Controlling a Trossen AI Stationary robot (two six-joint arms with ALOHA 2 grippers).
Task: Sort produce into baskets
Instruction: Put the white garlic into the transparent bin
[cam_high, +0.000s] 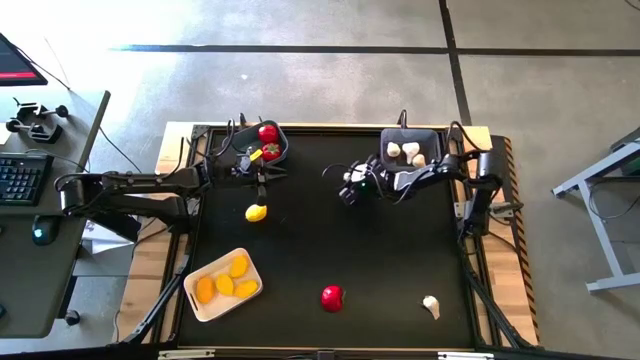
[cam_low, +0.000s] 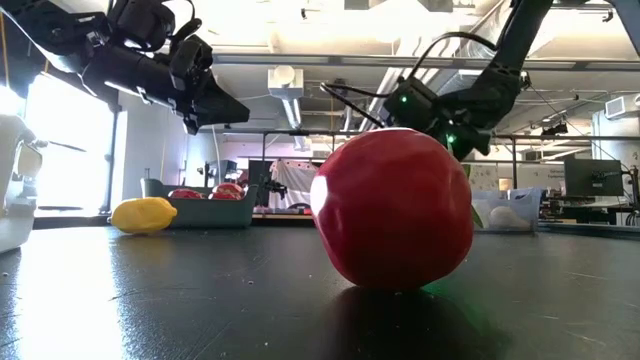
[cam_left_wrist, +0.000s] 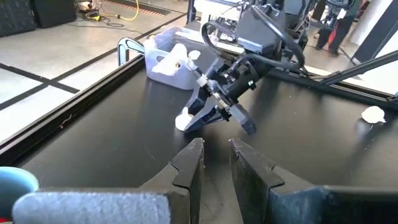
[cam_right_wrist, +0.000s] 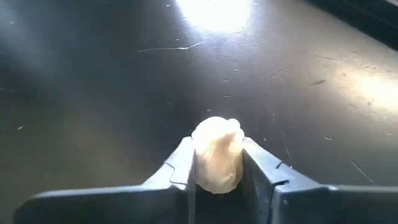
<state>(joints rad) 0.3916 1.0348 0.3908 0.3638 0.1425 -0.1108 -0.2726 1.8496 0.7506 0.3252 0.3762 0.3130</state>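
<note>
On a black table (cam_high: 400, 260), the right gripper (cam_right_wrist: 216, 163) is clamping 1 garlic bulb (cam_right_wrist: 216, 160) between its fingers (cam_right_wrist: 180, 165), hanging above bare tabletop at upper centre of the high view, just left of the rectangular bin (cam_high: 430, 137). The left wrist view is catching the same bulb (cam_left_wrist: 185, 119) in that gripper (cam_left_wrist: 205, 115), with the bin (cam_left_wrist: 163, 53) behind it.

That bin, at the upper right of the high view, is holding 3 bulbs (cam_high: 407, 151). 1 more bulb (cam_high: 431, 305) is lying loose at the lower right, well apart from everything else.

The left gripper (cam_high: 261, 186) is hovering in the upper left of the high view, its fingers (cam_left_wrist: 188, 167) standing slightly apart around nothing, just above 1 loose lemon (cam_high: 257, 211) on the table. Beside it, the rounded bin (cam_high: 284, 146) at the top edge is carrying 2 red pieces (cam_high: 268, 133) as far as the arm lets them show.

The cream tray (cam_high: 195, 300) at the lower left is holding 4 lemons (cam_high: 238, 266). 1 red piece (cam_high: 332, 297) is sitting alone at lower centre, filling the middle of the low view (cam_low: 392, 208).
</note>
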